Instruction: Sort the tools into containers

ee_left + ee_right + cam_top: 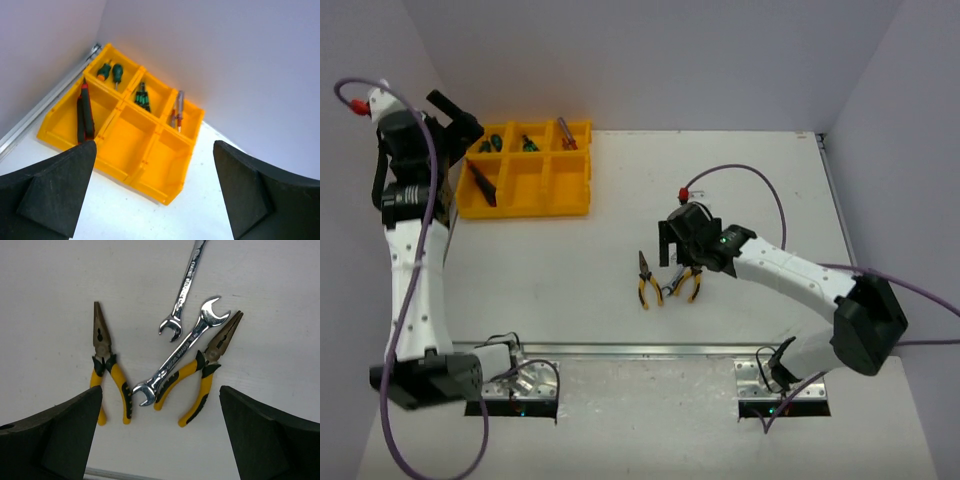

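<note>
Two arms are reaching over the white table [570,250] in the top view. The left gripper [460,128] is hanging over the nine o'clock edge of the yellow tray [525,205], which is sitting toward the table's ten o'clock corner. The right gripper [676,252] is hovering just above the loose tools near the table's middle, where two yellow-handled pliers, one [646,280] and the other [692,284] at its three o'clock, are lying.

From the left wrist, the left gripper's fingers [50,195] are standing wide apart and holding nothing. Below them the tray's compartments are showing two green-handled screwdrivers [110,71] at eleven o'clock, a bundle of green and black tools [142,97] in the next compartment, a silver and red tool [177,112] at two o'clock, and a red-black utility knife [85,117] at nine o'clock.

From the right wrist, the right gripper's fingers [55,435] are also spread wide, gripping nothing. Between them the left pliers [107,370] are lying apart, while a silver wrench [180,352] is resting alongside the right pliers [207,365]. A second wrench [187,282] is lying at twelve o'clock.
</note>
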`<state>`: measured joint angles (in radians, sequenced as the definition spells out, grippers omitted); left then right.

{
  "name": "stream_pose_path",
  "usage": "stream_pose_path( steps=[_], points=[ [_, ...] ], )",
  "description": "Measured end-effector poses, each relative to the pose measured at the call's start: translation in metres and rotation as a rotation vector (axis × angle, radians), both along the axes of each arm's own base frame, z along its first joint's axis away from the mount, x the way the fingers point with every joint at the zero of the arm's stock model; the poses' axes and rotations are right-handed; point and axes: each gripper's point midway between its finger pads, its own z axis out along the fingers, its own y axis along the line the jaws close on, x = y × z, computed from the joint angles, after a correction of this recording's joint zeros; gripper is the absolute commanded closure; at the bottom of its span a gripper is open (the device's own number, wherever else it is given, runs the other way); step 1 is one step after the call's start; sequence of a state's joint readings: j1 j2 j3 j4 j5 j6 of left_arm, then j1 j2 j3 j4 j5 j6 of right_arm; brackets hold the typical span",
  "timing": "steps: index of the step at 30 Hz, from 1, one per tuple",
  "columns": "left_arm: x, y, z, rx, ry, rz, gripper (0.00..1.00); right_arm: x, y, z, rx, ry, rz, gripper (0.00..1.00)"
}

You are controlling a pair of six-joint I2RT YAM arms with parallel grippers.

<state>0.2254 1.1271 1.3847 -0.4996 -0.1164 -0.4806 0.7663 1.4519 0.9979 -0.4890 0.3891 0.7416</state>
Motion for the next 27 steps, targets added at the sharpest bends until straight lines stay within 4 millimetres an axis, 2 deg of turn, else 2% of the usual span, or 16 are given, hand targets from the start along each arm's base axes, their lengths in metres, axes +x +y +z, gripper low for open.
stream_pose_path(
  steps=[2, 3, 5, 6, 11, 12, 14, 17, 20, 23, 27],
  points=[
    [-0.042, -0.018, -0.020, -0.004, -0.024, -0.032, 0.00, 0.013, 0.004, 0.000, -0.025, 0.015, -0.064, 0.01],
    [-0.056, -0.027, -0.028, 0.003, -0.040, -0.060, 0.00, 0.016, 0.004, 0.000, -0.040, 0.026, -0.096, 0.01],
    [-0.068, -0.037, -0.053, 0.004, -0.016, -0.096, 0.00, 0.019, 0.001, -0.004, -0.071, 0.048, -0.144, 0.01],
    [-0.071, -0.042, -0.075, 0.004, 0.029, -0.117, 0.00, 0.017, -0.001, -0.008, -0.081, 0.063, -0.171, 0.02],
    [-0.088, -0.065, -0.168, 0.005, 0.256, -0.209, 0.00, -0.001, -0.015, -0.027, -0.112, 0.141, -0.258, 0.10],
    [-0.093, -0.068, -0.178, 0.005, 0.288, -0.224, 0.00, -0.005, -0.019, -0.031, -0.119, 0.152, -0.266, 0.12],
    [-0.098, -0.073, -0.180, 0.014, 0.292, -0.246, 0.00, -0.016, -0.028, -0.043, -0.140, 0.177, -0.276, 0.16],
    [-0.096, -0.079, -0.168, 0.023, 0.235, -0.273, 0.00, -0.038, -0.046, -0.065, -0.162, 0.212, -0.268, 0.23],
    [-0.094, -0.085, -0.163, 0.024, 0.214, -0.306, 0.00, -0.062, -0.064, -0.082, -0.200, 0.266, -0.256, 0.30],
    [-0.092, -0.092, -0.161, 0.023, 0.201, -0.340, 0.00, -0.065, -0.065, -0.088, -0.195, 0.279, -0.243, 0.35],
    [-0.093, -0.098, -0.159, 0.026, 0.196, -0.363, 0.00, -0.058, -0.054, -0.089, -0.152, 0.265, -0.216, 0.37]
  ],
)
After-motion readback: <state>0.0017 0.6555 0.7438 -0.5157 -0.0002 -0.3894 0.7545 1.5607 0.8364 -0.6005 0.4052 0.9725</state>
